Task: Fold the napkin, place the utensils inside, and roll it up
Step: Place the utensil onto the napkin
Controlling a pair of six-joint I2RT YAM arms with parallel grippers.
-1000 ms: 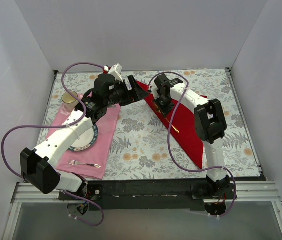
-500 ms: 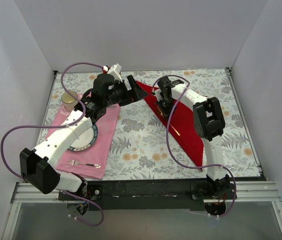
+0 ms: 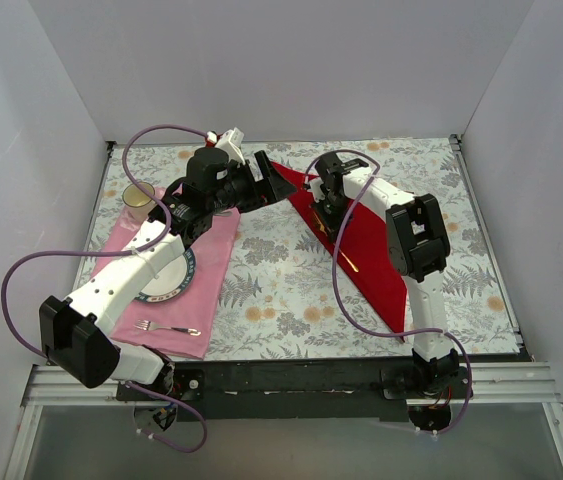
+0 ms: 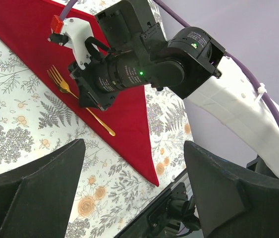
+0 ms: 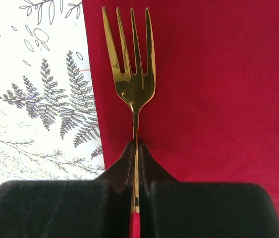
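The red napkin lies folded into a long triangle on the floral table, right of centre. A gold fork rests along its left edge. My right gripper is shut on the fork's handle. In the right wrist view the fork points away over the napkin, pinched in the gripper. My left gripper hovers open beside the napkin's far corner with nothing in it. Its wrist view shows the fork, the napkin and its own spread gripper.
A pink placemat lies at the left with a blue-rimmed plate and a silver fork on it. A yellowish cup stands at its far end. White walls enclose three sides of the table.
My right arm has come down slightly, still shut on the gold fork. The left arm has not moved.
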